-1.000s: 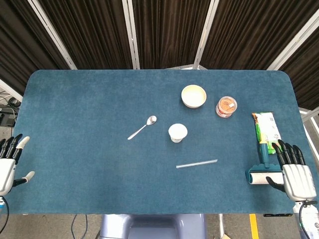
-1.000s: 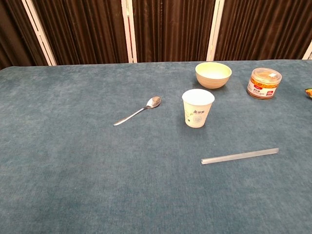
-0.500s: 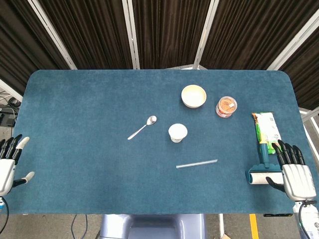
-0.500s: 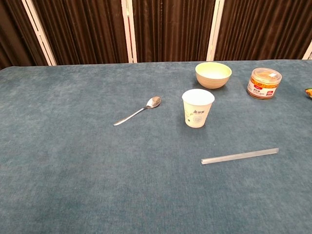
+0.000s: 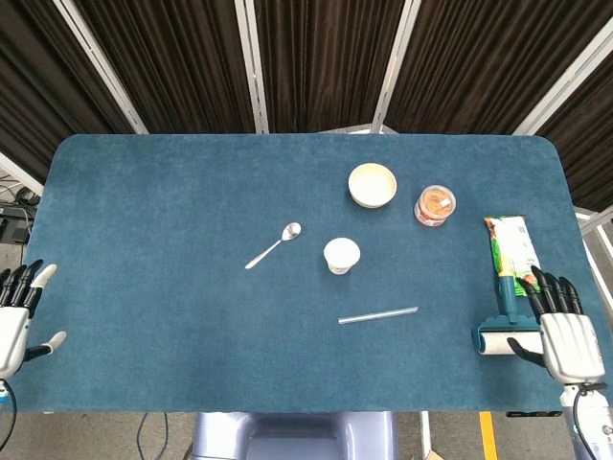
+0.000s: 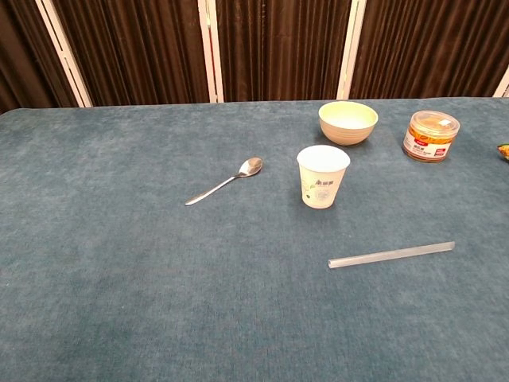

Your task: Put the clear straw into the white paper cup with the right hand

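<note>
The clear straw lies flat on the blue table, a little nearer the front edge than the white paper cup, which stands upright and open. My right hand hovers at the table's front right corner, fingers spread, holding nothing, well to the right of the straw. At the front left edge my left hand is also open and empty. Neither hand shows in the chest view.
A metal spoon lies left of the cup. Behind it stand a cream bowl and a clear jar of orange food. A lint roller and a green snack packet lie just left of my right hand.
My right hand has crept slightly left toward the lint roller. The straw, cup and left hand stay where they were.
</note>
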Robot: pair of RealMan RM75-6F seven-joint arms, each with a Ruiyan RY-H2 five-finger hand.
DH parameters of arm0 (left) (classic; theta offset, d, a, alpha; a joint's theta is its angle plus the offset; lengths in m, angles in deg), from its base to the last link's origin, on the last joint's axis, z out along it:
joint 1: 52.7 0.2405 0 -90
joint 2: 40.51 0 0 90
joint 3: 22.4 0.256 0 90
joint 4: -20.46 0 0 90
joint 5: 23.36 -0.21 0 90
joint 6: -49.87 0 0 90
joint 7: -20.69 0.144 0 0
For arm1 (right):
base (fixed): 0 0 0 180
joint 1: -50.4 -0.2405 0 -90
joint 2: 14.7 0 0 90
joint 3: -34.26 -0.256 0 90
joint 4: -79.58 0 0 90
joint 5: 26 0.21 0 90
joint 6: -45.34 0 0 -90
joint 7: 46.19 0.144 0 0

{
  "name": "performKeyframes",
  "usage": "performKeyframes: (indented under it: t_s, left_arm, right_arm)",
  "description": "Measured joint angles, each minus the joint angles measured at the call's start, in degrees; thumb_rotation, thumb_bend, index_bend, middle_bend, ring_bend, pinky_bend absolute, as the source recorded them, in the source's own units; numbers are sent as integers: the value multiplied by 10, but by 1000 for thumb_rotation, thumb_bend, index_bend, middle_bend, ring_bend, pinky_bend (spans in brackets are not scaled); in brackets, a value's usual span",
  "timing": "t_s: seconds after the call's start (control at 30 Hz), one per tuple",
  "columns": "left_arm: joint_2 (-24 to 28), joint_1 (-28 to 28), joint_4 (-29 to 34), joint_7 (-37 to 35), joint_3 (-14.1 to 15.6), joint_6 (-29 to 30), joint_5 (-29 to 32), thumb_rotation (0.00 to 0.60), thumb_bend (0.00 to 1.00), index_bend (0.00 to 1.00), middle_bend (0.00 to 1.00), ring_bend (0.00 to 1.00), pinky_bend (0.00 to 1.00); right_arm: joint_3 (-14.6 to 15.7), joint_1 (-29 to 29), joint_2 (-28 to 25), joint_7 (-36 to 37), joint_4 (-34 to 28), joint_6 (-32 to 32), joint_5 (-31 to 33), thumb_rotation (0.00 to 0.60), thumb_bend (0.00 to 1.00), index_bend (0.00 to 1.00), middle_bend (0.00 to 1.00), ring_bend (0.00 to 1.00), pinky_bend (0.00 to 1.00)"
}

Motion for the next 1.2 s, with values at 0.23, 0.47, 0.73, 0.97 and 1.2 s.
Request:
performKeyframes:
  t_s: [0.23,0.47,0.73,0.97,1.2]
  left_arm:
    - [-1,-1,2,7,-1,-1,2,600,167,0,0,0,0]
    - [-1,-1,2,6,-2,-1,3,600,165,0,0,0,0]
    - [0,-1,1,4,-2,-2,3,600,167,0,0,0,0]
    - [0,-1,1,3,-2,-3,3,600,166,0,0,0,0]
    - [1,-2,2,3,-2,-6,4,600,167,0,0,0,0]
  right_arm:
    - [-2,-33,15,-21,-24,48,-4,600,208,423,111,0,0]
    - [-8,-88,75,-85,-25,132,17,600,234,425,111,0,0]
    - [-17,-133,157,-144,8,184,57,600,258,444,111,0,0]
    - [-30,-162,213,-169,48,209,95,600,274,464,112,0,0]
    - [-41,-179,252,-172,87,220,124,600,275,486,115,0,0]
